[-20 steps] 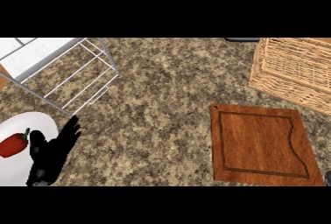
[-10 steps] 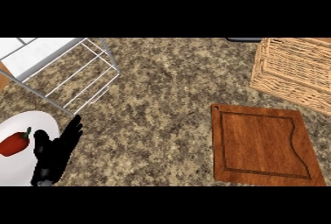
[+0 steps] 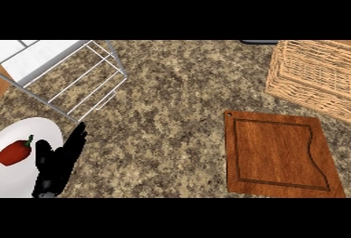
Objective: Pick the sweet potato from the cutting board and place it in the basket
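Nearest, the left hand [image 3: 58, 162] rests open, fingers straight, by a white plate [image 3: 31, 132] bearing a red pepper [image 3: 15, 152]. The cutting board [image 3: 277, 158] lies on the speckled bench [image 3: 171, 116]; no sweet potato shows. Farther back stand a wire rack [image 3: 89, 79] on the left and the basket [image 3: 312, 74] on the right.

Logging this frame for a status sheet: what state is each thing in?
Cutting board: flat on the counter, no sweet potato on it.
Basket: on the counter, cut by the view's edge.
Plate: holds a red pepper.
Wire rack: standing, upper left.
Left hand: open, fingers straight, at plate's edge.
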